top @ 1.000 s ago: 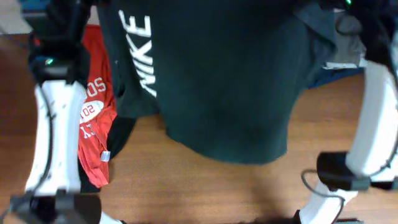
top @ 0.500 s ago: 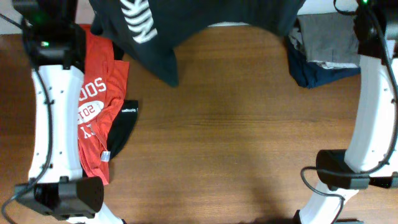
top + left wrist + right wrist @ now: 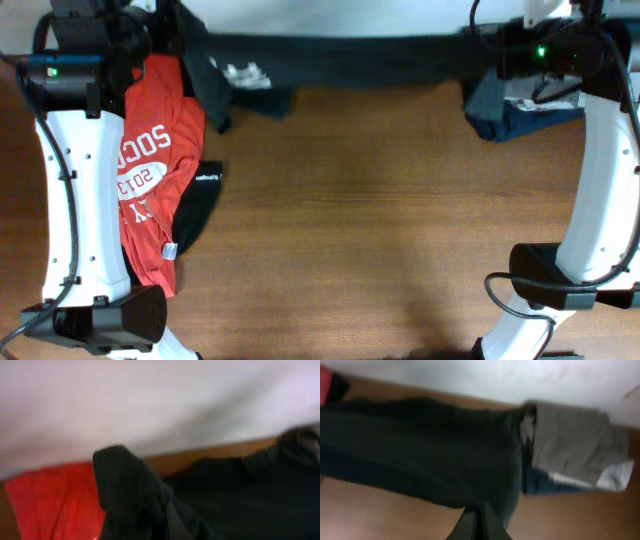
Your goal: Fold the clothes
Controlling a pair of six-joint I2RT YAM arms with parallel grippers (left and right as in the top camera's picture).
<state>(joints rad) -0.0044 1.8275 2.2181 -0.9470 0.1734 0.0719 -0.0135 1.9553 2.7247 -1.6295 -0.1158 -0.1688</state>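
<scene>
Overhead, the black T-shirt [image 3: 350, 50] shows as a dark band along the far edge of the table [image 3: 350, 230], stretched between the two arms, with a bunched end and a scrap of white lettering drooping near the left arm. The left gripper [image 3: 161, 519] has its jaws pressed together on a wad of the shirt (its wrist view is badly blurred). The right gripper [image 3: 480, 519] pinches the shirt's other end, fingers tight together. A red garment [image 3: 150, 170] with white print lies along the table's left side. A grey garment [image 3: 565, 440] sits on a navy garment [image 3: 505, 118] at the far right, just beside the shirt's right end.
</scene>
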